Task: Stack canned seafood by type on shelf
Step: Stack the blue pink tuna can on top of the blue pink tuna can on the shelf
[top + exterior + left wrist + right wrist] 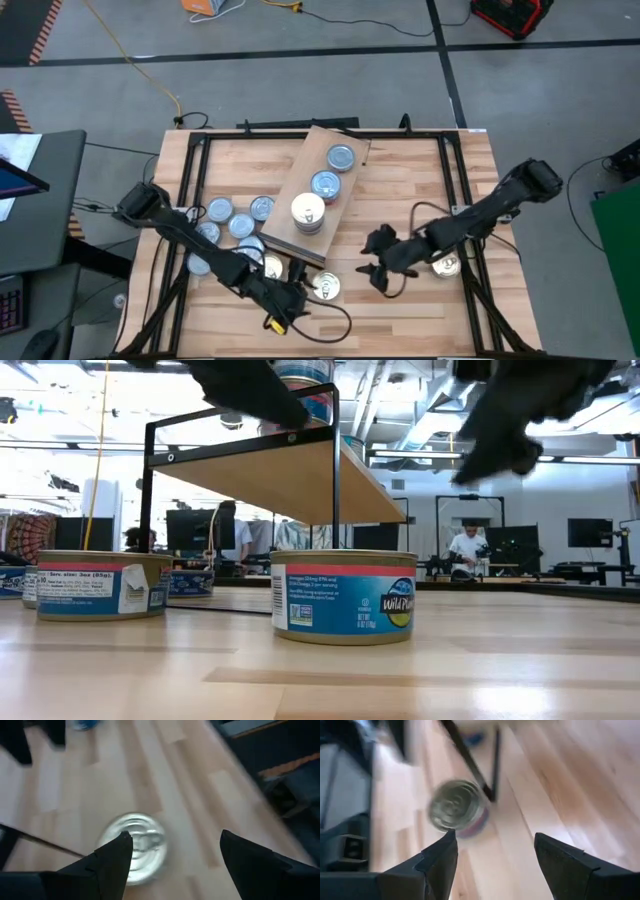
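A slatted light-wood tabletop (400,190) inside a black frame stands on a grey floor crossed by cables. In the low view the room behind holds monitors, benches and a person in a white shirt (466,546).

The shelf (318,190), a raised plank on black legs, lies diagonally at mid-table and carries tins in a row: two blue-grey topped cans (333,171) and a pale-lidded stack (308,211). More blue-grey tins (230,222) cluster on the table beside the left arm.

The left gripper (292,303) hovers well above the table toward the near edge, jaws apart and empty; a pull-tab tin (325,287) sits on the table just ahead of its fingers (112,862).

The right gripper (376,258) hangs near mid-table, jaws apart and empty, with the same tin (455,806) ahead. Another tin (445,264) lies behind it, under the arm.
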You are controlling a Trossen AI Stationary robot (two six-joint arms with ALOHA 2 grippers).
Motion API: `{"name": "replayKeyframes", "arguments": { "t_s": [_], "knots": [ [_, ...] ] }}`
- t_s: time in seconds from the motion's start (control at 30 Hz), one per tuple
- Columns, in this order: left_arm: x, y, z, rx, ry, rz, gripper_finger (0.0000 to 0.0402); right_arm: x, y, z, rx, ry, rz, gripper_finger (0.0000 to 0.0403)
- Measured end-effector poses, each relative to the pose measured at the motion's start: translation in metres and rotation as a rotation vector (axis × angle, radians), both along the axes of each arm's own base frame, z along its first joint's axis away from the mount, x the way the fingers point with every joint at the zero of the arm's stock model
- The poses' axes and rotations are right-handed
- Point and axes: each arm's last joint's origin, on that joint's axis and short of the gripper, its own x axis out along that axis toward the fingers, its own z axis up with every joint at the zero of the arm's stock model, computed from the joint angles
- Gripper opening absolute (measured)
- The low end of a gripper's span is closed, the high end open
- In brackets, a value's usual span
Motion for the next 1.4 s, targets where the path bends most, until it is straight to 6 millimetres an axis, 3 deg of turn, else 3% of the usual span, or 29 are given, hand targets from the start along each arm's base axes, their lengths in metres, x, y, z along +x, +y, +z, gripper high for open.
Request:
{"name": "replayKeyframes", "arguments": {
  "t_s": [0.17, 0.27, 0.53, 0.67, 0.9, 1.4],
  "knots": [
    [-0.018, -0.008, 0.015, -0.013, -0.002, -0.051, 0.0290, 0.015, 0.007, -0.029, 0.045, 0.051, -0.069, 0.0285],
    [-0.034, -0.016, 0.011, 0.037, -0.019, -0.064, 0.0290, 0.022, 0.010, -0.038, 0.034, 0.064, -0.080, 0.0285],
    [-0.061, -0.015, -0.018, 0.006, 0.022, -0.003, 0.0290, 0.055, 0.018, -0.041, -0.003, 0.072, -0.089, 0.0285],
    [-0.068, -0.015, -0.028, 0.009, 0.018, 0.032, 0.0290, 0.065, 0.023, -0.043, -0.040, 0.174, -0.080, 0.0285],
    [-0.076, -0.011, -0.042, 0.058, -0.001, 0.084, 0.0290, 0.071, 0.027, -0.046, -0.067, 0.259, -0.083, 0.0285],
    [-0.079, -0.008, -0.050, 0.033, -0.007, 0.119, 0.0290, 0.073, 0.033, -0.037, -0.022, 0.194, -0.049, 0.0285]
  ]
}}
